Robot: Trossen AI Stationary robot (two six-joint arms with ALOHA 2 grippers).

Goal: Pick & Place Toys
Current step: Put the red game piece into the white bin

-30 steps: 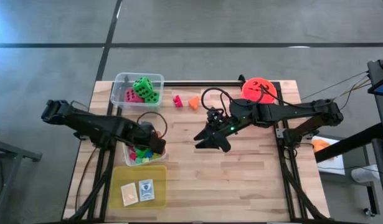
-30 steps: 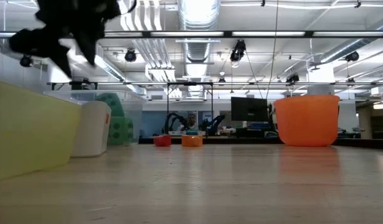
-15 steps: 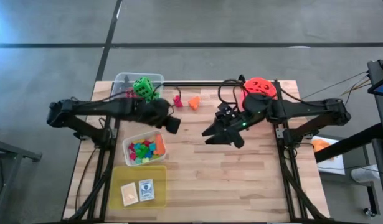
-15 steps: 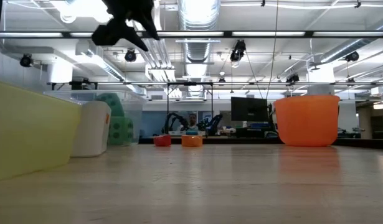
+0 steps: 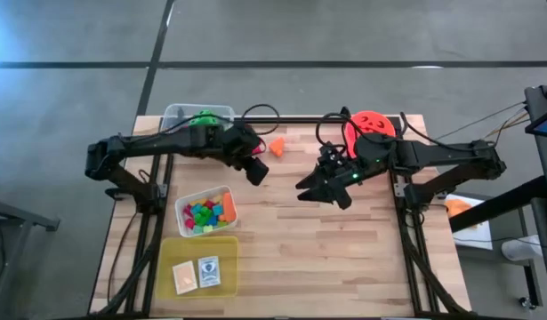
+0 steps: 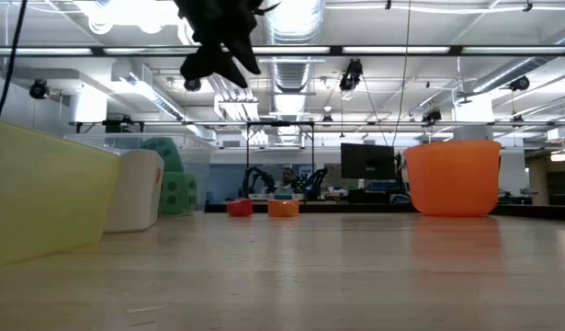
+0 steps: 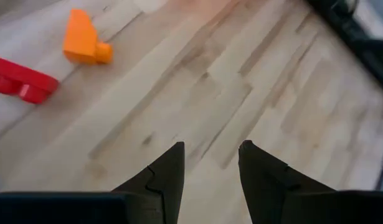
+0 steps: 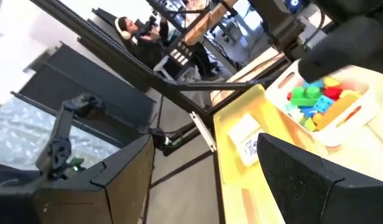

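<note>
Swung away from the tub of small blocks [image 5: 205,212] and now hovering over the far middle of the bench [image 5: 344,258]: left end effector [image 5: 255,171], fingers slightly spread with nothing between them. Just beyond it, a red block [image 7: 20,79] and orange block [image 7: 82,42] loose on the wood, likely next. Right end effector [image 5: 321,189] waiting mid-bench, spread, empty

We see the tabletop [image 5: 344,258] bare from centre toward 5 o'clock. At 9 o'clock three tubs [image 5: 206,212] line the edge; at 12 two blocks [image 5: 277,147], possibly loose; at 1 the bucket [image 5: 371,130].
</note>
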